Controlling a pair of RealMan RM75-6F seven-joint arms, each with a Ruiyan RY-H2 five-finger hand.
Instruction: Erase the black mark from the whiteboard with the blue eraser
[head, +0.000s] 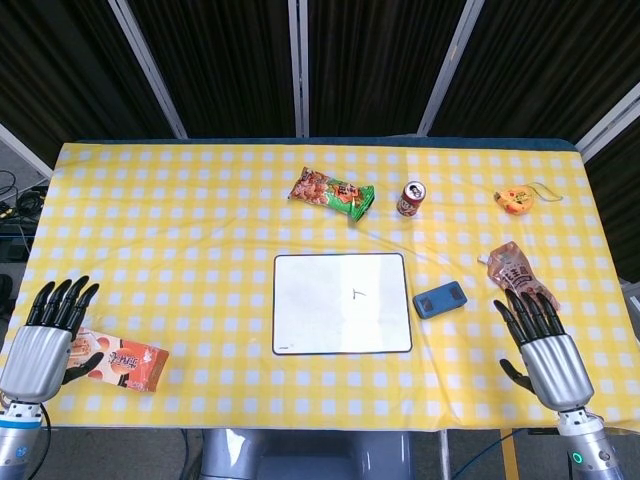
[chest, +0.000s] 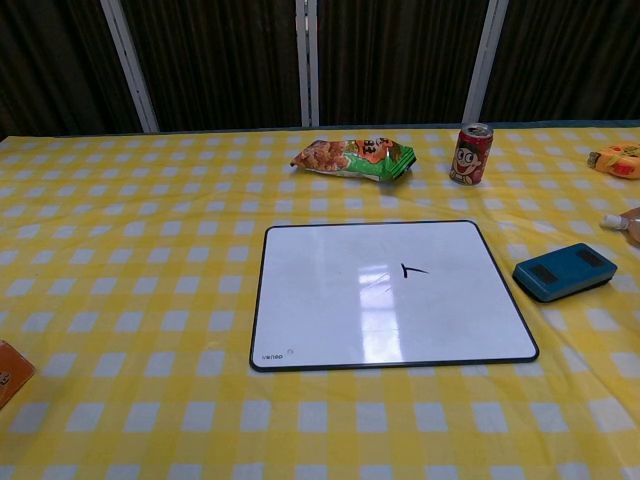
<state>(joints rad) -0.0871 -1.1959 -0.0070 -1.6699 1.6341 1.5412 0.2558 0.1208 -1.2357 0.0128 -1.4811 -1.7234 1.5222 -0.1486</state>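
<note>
Lying flat mid-table (head: 150, 220) on yellow-checked cloth: whiteboard (head: 341, 303), bearing a small black mark (head: 360, 293). Resting just beside its right edge, apart: blue eraser (head: 440, 300). Sitting beyond the board: snack bag (head: 332, 192), with red can (head: 411, 198) standing upright near it. Lying toward the right side: brown pouch (head: 517, 274), orange toy (head: 515, 200). Lying at the near left corner: orange packet (head: 120, 361).

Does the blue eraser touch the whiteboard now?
Apart. The chest view shows a strip of yellow tablecloth between the eraser and the whiteboard.
</note>
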